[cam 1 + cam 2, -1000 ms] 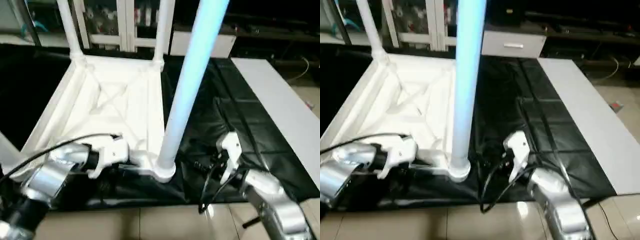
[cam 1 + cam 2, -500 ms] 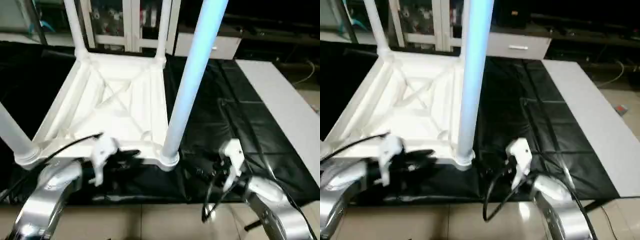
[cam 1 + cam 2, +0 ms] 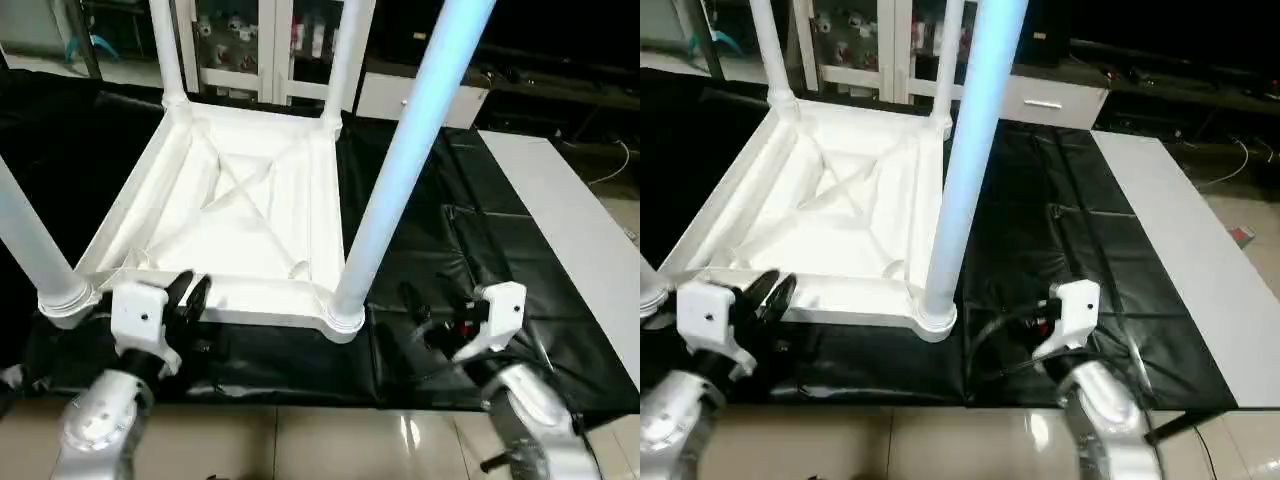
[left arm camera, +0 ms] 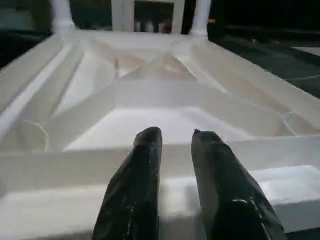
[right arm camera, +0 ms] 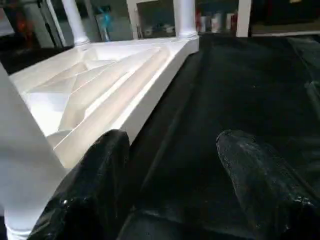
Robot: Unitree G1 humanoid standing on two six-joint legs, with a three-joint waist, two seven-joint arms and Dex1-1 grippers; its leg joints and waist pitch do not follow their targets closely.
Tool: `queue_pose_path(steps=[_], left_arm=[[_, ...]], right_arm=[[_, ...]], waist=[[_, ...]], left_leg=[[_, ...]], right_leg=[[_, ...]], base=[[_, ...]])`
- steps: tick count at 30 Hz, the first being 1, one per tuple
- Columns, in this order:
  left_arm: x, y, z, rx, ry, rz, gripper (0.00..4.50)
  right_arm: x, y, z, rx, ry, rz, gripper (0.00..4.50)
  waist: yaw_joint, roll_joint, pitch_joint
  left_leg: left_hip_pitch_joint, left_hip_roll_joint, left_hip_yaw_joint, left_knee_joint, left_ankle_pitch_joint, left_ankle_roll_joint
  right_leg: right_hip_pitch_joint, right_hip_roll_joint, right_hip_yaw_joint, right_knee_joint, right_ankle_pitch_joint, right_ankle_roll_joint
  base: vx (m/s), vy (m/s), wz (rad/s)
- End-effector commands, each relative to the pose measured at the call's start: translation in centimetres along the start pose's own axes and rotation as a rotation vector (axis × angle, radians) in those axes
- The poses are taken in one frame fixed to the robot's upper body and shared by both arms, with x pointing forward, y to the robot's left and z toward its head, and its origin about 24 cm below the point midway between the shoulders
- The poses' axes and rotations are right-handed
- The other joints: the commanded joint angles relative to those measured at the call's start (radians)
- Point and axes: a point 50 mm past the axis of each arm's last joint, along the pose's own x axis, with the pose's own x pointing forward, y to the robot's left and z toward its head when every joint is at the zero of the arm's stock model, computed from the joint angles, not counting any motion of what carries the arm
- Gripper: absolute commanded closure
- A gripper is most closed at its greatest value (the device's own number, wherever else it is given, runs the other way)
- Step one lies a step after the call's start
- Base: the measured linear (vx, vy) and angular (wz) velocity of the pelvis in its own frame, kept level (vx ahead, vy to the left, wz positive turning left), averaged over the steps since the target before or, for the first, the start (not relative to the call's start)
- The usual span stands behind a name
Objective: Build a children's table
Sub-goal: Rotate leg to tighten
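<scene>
Black sheet covers the table [image 3: 480, 240]. Left hand [image 3: 188, 297] empty, narrow gap, just short of upturned tabletop [image 3: 240, 215] near edge; right hand [image 3: 425, 310] loose, wide, beside near-right leg [image 3: 400, 180]. All four legs upright.

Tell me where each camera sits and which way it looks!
Head cameras: on the robot's head, looking down at the upturned white plastic ribbed tabletop with white tube legs on black sheeting; both silver forearms show.
Left wrist camera: along the left pincer, narrowly parted, at the tabletop's near rim.
Right wrist camera: along the open right pincer, at black sheeting beside the tabletop.
Shared: every view shows the tabletop.
</scene>
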Motion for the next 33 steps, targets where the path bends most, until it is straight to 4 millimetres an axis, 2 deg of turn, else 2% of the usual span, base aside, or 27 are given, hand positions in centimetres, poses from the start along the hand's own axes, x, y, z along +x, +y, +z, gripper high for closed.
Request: queue_pose_path(steps=[1, 3, 5, 7, 8, 9, 10, 11, 12, 13, 14, 15, 16, 17, 19, 20, 21, 22, 23, 24, 25, 26, 27, 29, 31, 32, 33], left_arm=[[0.2, -0.3, 0.6, 0.011, -0.022, -0.002, 3.30], [0.5, -0.1, 1.2, 0.022, -0.046, 0.007, 3.30], [0.5, -0.1, 1.4, 0.009, -0.056, 0.026, 3.30], [0.5, -0.1, 1.4, 0.017, -0.052, 0.025, 3.30], [0.4, -0.2, 1.3, 0.022, -0.048, 0.033, 3.30], [0.3, -0.1, 1.3, 0.015, -0.050, 0.052, 3.30], [0.2, -0.3, 1.3, 0.014, -0.049, 0.054, 3.30], [0.1, -0.4, 1.3, 0.014, -0.048, 0.054, 3.30], [0.0, -0.4, 1.2, 0.020, -0.049, 0.056, 3.30], [0.0, -0.3, 1.2, 0.025, -0.049, 0.059, 3.30], [0.0, -0.5, 1.1, 0.033, -0.038, 0.061, 3.30], [0.1, -0.6, 1.0, 0.038, -0.030, 0.063, 3.30], [0.4, -1.0, 1.2, 0.031, -0.039, 0.061, 3.30], [0.4, -1.1, 1.2, 0.028, -0.041, 0.061, 3.30], [0.9, -1.3, 1.5, 0.038, -0.060, 0.044, 3.30], [1.1, -1.5, 1.7, 0.039, -0.071, 0.031, 3.30], [1.4, -1.7, 1.9, 0.038, -0.079, 0.022, 3.30], [1.6, -1.9, 2.0, 0.040, -0.083, 0.015, 3.30], [2.2, -2.3, 2.4, 0.046, -0.091, 0.004, 3.30], [2.5, -2.4, 2.6, 0.048, -0.096, -0.002, 3.30], [2.7, -2.5, 2.5, 0.049, -0.099, -0.016, 3.30], [2.9, -2.7, 2.5, 0.050, -0.102, -0.026, 3.30], [3.0, -2.7, 2.5, 0.045, -0.109, -0.046, 3.30], [3.1, -2.8, 2.6, 0.042, -0.114, -0.063, 3.30], [2.8, -2.6, 2.3, 0.054, -0.106, -0.055, 3.30], [2.6, -2.4, 2.2, 0.033, -0.107, -0.069, 3.30], [2.4, -2.4, 2.3, 0.014, -0.118, -0.075, 3.30]], right_arm=[[0.0, -0.3, 0.6, -0.014, -0.012, -0.020, 1.28], [0.3, 0.0, 0.7, -0.007, -0.019, -0.012, 1.28], [0.1, 0.1, 0.3, -0.025, -0.003, -0.002, 1.28], [0.0, 0.1, 0.0, -0.032, 0.007, -0.004, 1.28], [-0.2, 0.2, -0.3, -0.031, 0.020, -0.008, 1.28], [-0.4, 0.2, -0.5, -0.022, 0.032, -0.012, 1.28], [-0.5, 0.3, -0.7, -0.022, 0.043, -0.008, 1.28], [-0.6, 0.3, -0.8, -0.022, 0.050, -0.004, 1.28], [-0.6, 0.4, -0.9, -0.025, 0.059, 0.000, 1.28], [-0.6, 0.5, -1.0, -0.026, 0.065, 0.003, 1.28], [-0.7, 0.6, -1.0, -0.035, 0.071, 0.017, 1.28], [-0.7, 0.7, -1.0, -0.044, 0.075, 0.028, 1.28], [-0.6, 0.4, -0.8, -0.080, 0.077, 0.021, 1.28], [-0.6, 0.3, -0.7, -0.092, 0.075, 0.014, 1.28], [-0.3, -0.2, -0.5, -0.087, 0.071, -0.006, 1.28], [-0.2, -0.5, -0.5, -0.082, 0.070, -0.018, 1.28], [-0.1, -0.7, -0.4, -0.079, 0.069, -0.027, 1.28], [0.0, -0.9, -0.3, -0.088, 0.067, -0.033, 1.28], [0.2, -1.4, 0.2, -0.095, 0.056, -0.045, 1.28], [0.3, -1.6, 0.4, -0.093, 0.051, -0.051, 1.28], [0.3, -1.5, 0.3, -0.084, 0.043, -0.057, 1.28], [0.3, -1.6, 0.5, -0.080, 0.037, -0.061, 1.28], [0.3, -1.5, 0.5, -0.095, 0.034, -0.063, 1.28], [0.1, -1.6, 0.9, -0.118, 0.022, -0.069, 1.28], [-0.5, -1.7, 1.4, -0.084, -0.017, -0.084, 1.28], [-1.0, -1.9, 1.7, -0.059, -0.063, -0.119, 1.28], [-1.2, -2.0, 1.7, -0.044, -0.075, -0.132, 1.28]], waist=[[0.001, 0.026, -0.075], [-0.003, 0.015, -0.095], [-0.005, 0.025, -0.079], [-0.033, 0.051, -0.032], [-0.049, 0.062, -0.014], [-0.017, 0.083, -0.007], [0.072, 0.090, 0.020], [0.078, 0.081, 0.030], [0.091, 0.034, -0.004], [0.083, -0.005, 0.042], [0.090, -0.004, 0.003], [0.111, 0.005, 0.014], [0.123, 0.039, -0.001], [0.113, 0.041, -0.006], [0.107, 0.063, -0.003], [0.114, 0.067, 0.002], [0.111, 0.083, -0.001], [0.113, 0.083, 0.002], [0.103, 0.108, 0.013], [0.084, 0.086, 0.006], [0.087, 0.104, 0.021], [0.075, 0.094, 0.016], [0.042, 0.098, 0.003], [0.007, 0.104, 0.008], [-0.012, 0.094, 0.004], [-0.024, 0.067, -0.005], [-0.017, 0.071, -0.022]], left_leg=[[-0.036, -0.052, 0.023, -0.012, 0.532, 0.213], [-0.057, -0.069, 0.027, 0.009, 0.567, 0.292], [-0.073, -0.050, 0.032, -0.007, 0.213, 0.307], [-0.027, 0.007, 0.015, -0.053, -0.488, 0.130], [-0.019, 0.044, -0.008, -0.105, -0.729, 0.057], [-0.084, 0.095, -0.015, -0.192, -0.838, 0.044], [-0.132, 0.050, 0.074, -0.205, -0.958, -0.006], [-0.138, 0.062, 0.083, -0.216, -0.955, 0.025], [-0.059, 0.066, 0.085, -0.125, -0.728, 0.003], [0.056, 0.001, 0.029, 0.166, -0.321, 0.009], [-0.074, -0.045, -0.048, 0.137, -0.060, 0.066], [-0.060, -0.022, -0.040, 0.081, -0.060, 0.048], [0.024, 0.013, -0.034, -0.002, -0.128, 0.012], [0.056, 0.017, -0.026, -0.045, -0.252, 0.026], [0.046, 0.019, -0.021, -0.078, -0.393, 0.020], [-0.003, 0.003, -0.052, -0.105, -0.463, 0.038], [-0.002, 0.002, -0.055, -0.112, -0.499, 0.046], [-0.023, -0.017, -0.076, -0.111, -0.514, 0.077], [-0.003, -0.028, -0.069, -0.103, -0.559, 0.081], [-0.026, -0.039, -0.062, -0.079, -0.482, 0.108], [-0.007, -0.038, -0.054, -0.078, -0.513, 0.102], [-0.003, -0.044, -0.049, -0.071, -0.508, 0.112], [0.076, -0.011, -0.031, -0.066, -0.480, 0.082], [0.122, 0.039, -0.072, -0.137, -0.745, 0.016], [0.120, 0.043, -0.100, -0.162, -0.721, 0.059], [0.099, 0.025, -0.087, -0.149, -0.567, 0.130], [0.037, -0.016, -0.047, -0.109, -0.281, 0.192]], right_leg=[[0.027, 0.021, 0.009, -0.022, 0.576, -0.231], [0.008, 0.030, -0.007, -0.032, 0.632, -0.265], [-0.007, 0.008, -0.016, -0.088, 0.236, -0.258], [-0.019, 0.003, -0.064, -0.157, -0.597, -0.066], [0.012, 0.022, -0.117, -0.148, -0.674, 0.047], [0.091, 0.019, -0.087, 0.053, -0.511, 0.011], [0.102, 0.036, -0.107, 0.148, -0.292, -0.061], [0.113, 0.027, -0.069, 0.187, -0.338, -0.043], [0.091, -0.018, 0.054, 0.143, -0.668, 0.035], [-0.099, -0.161, 0.114, -0.183, -1.291, 0.093], [0.073, -0.138, 0.167, -0.112, -1.160, 0.046], [0.078, -0.134, 0.140, -0.105, -1.032, 0.037], [0.040, -0.075, 0.114, -0.060, -0.642, -0.032], [0.033, -0.019, 0.091, -0.029, -0.334, -0.087], [0.055, -0.030, 0.085, -0.049, -0.306, -0.130], [0.105, -0.054, 0.055, -0.054, -0.408, -0.112], [0.110, -0.056, 0.044, -0.067, -0.473, -0.088], [0.146, -0.089, 0.021, -0.099, -0.614, -0.054], [0.153, -0.098, -0.007, -0.142, -0.781, -0.049], [0.211, -0.109, -0.035, -0.172, -0.851, -0.051], [0.202, -0.109, -0.058, -0.188, -0.895, -0.052], [0.215, -0.104, -0.073, -0.190, -0.890, -0.057], [0.192, -0.079, -0.061, -0.198, -0.843, -0.068], [0.164, -0.020, -0.058, -0.110, -0.545, -0.084], [0.159, -0.017, -0.034, -0.073, -0.405, -0.070], [0.167, -0.038, -0.010, -0.099, -0.314, -0.080], [0.209, -0.057, 0.012, -0.111, -0.137, -0.085]], base=[[-0.067, 0.006, -0.02], [-0.093, 0.010, -0.02], [-0.167, 0.023, -0.02], [-0.179, 0.043, -0.10], [-0.177, 0.041, -0.14], [-0.168, 0.005, -0.03], [-0.137, -0.041, 0.13], [-0.137, -0.041, 0.13], [-0.061, -0.152, 0.09], [-0.071, -0.113, -0.09], [-0.071, -0.113, -0.09], [-0.066, -0.001, 0.09], [-0.124, -0.027, 0.38], [-0.124, -0.027, 0.38], [-0.117, 0.015, 0.18], [-0.070, 0.041, 0.07], [-0.040, 0.061, 0.09], [-0.018, 0.054, 0.39], [-0.018, 0.054, 0.39], [0.013, 0.073, 0.49], [0.022, 0.098, 0.55], [0.022, 0.098, 0.55], [0.040, 0.068, 0.47], [0.090, 0.044, 0.21], [0.086, 0.045, -0.03], [0.130, 0.044, -0.11], [0.146, 0.004, -0.07]])
